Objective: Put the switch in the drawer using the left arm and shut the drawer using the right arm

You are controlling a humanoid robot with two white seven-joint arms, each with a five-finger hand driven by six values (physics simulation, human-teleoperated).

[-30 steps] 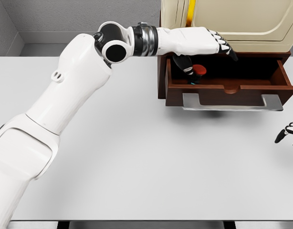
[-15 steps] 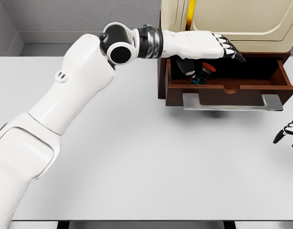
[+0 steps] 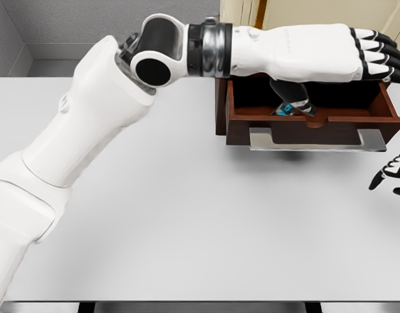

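The brown wooden drawer [image 3: 239, 127] stands pulled out from the cream cabinet [image 3: 242, 12] at the table's back right. Inside it lies the switch [image 3: 289, 107], dark with a blue spot; its red button is hidden under my arm. My left hand [image 3: 372, 59] hovers above the drawer's right half, palm down, fingers stretched out flat and holding nothing. My left forearm covers the drawer's back edge. Only the fingers of my right hand [image 3: 389, 177] show, at the right edge of the head view, relaxed over the table in front of the drawer's right corner.
A silver handle [image 3: 317, 139] runs along the drawer's front panel. The grey-white table [image 3: 187, 215] stretches in front of the drawer. A grey wall [image 3: 70, 23] stands behind the table on the left.
My left hand has lifted and swung right over the drawer, leaving the switch inside it. The switch has shifted a little to the right. My right hand has crept slightly inward.
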